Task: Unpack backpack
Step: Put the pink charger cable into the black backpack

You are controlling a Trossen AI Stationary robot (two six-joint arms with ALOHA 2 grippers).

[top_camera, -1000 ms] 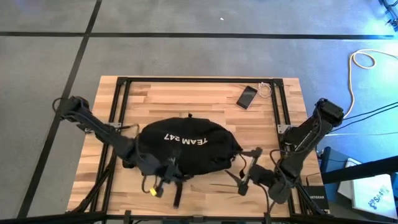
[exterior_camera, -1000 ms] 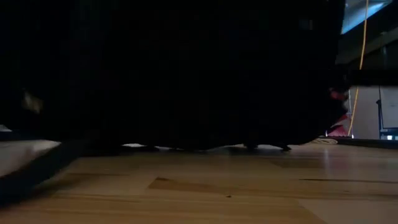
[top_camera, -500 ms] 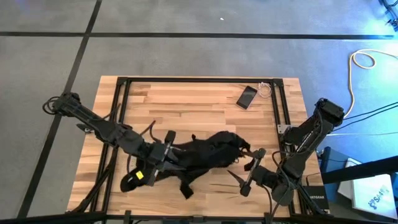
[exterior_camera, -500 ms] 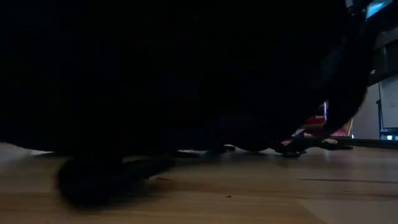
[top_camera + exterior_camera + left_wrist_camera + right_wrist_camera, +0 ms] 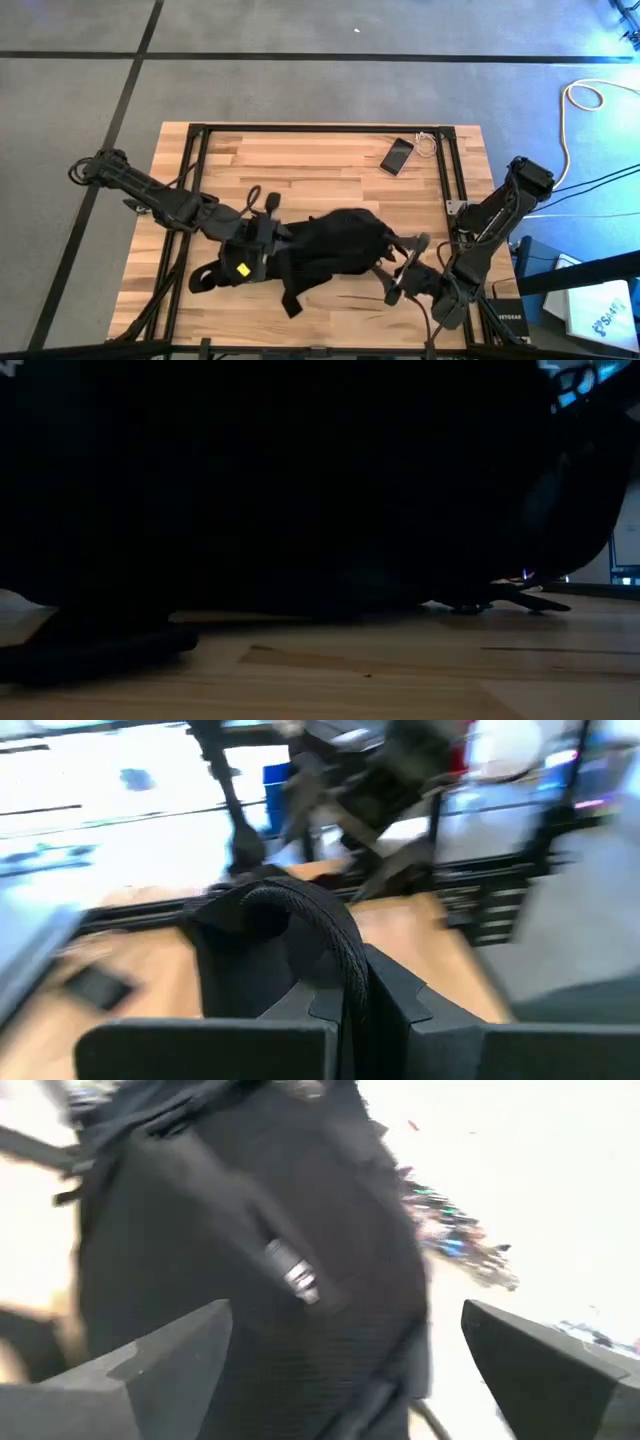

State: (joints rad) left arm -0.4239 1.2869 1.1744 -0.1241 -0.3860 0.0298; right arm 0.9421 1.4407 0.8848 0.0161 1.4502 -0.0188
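One backpack (image 5: 335,245) lies on the surface (image 5: 320,165). One phone (image 5: 397,156) sits at about one o'clock, with one small white cable (image 5: 428,143) just beside it. Two claws: left (image 5: 262,232), right (image 5: 400,272).

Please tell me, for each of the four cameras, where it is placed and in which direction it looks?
High view: above, straight down; both arms, backpack, phone.
Low view: at table height, level; the backpack blocks nearly everything.
Left wrist view: on the left arm; left gripper shut on a backpack strap.
Right wrist view: on the right arm; open right gripper facing the backpack.
All four share the backpack.
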